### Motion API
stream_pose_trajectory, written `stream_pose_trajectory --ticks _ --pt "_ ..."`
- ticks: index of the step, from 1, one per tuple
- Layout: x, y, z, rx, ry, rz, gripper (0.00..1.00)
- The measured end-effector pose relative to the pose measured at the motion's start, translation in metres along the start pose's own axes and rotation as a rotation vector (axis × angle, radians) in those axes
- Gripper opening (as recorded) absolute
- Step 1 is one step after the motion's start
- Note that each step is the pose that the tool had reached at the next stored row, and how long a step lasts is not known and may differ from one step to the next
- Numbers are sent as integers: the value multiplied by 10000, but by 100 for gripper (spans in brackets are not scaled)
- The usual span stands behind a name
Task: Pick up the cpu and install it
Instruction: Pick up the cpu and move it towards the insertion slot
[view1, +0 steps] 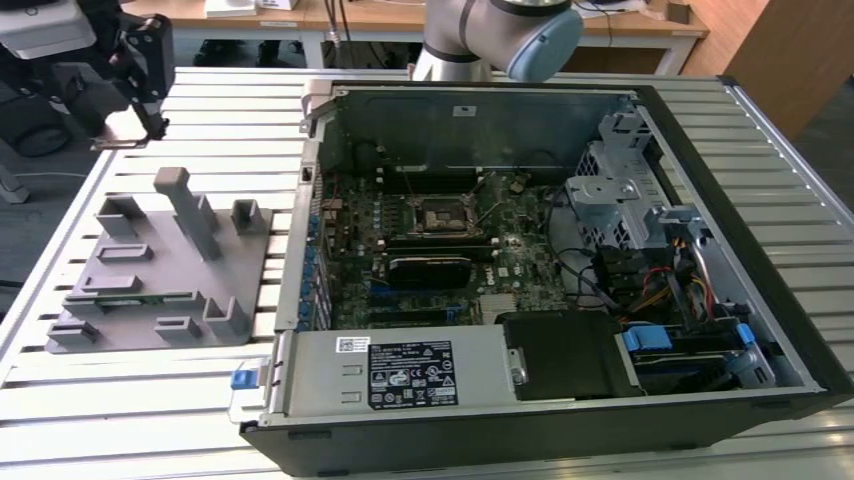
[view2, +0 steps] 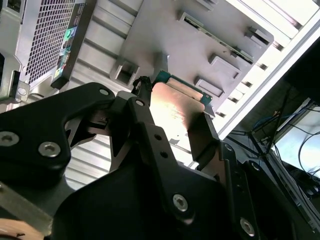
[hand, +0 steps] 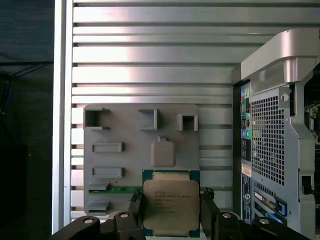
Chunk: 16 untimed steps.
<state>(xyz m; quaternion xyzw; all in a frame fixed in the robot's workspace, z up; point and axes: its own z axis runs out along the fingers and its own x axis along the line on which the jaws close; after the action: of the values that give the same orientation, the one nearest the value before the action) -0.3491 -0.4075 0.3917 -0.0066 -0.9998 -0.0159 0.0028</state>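
The cpu (hand: 171, 212) is pinched by two opposite edges between the fingers of the gripper (hand: 171, 200) and is held in the air. The grey fixture plate (hand: 125, 132) is seen beyond it, and the open computer case (view1: 534, 250) is off to one side. As only the thin edges are gripped, the chip could be tilted or dropped if the hold is weak. The black socket (view1: 438, 216) could be damaged by a skewed placing. The underside of the chip is hidden, and the exact fingertip contact cannot be made out.
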Motion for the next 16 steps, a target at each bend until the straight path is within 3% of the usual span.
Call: stream_pose_trajectory --ticks 16 --pt "-367 5 -2 0 0 1 54"
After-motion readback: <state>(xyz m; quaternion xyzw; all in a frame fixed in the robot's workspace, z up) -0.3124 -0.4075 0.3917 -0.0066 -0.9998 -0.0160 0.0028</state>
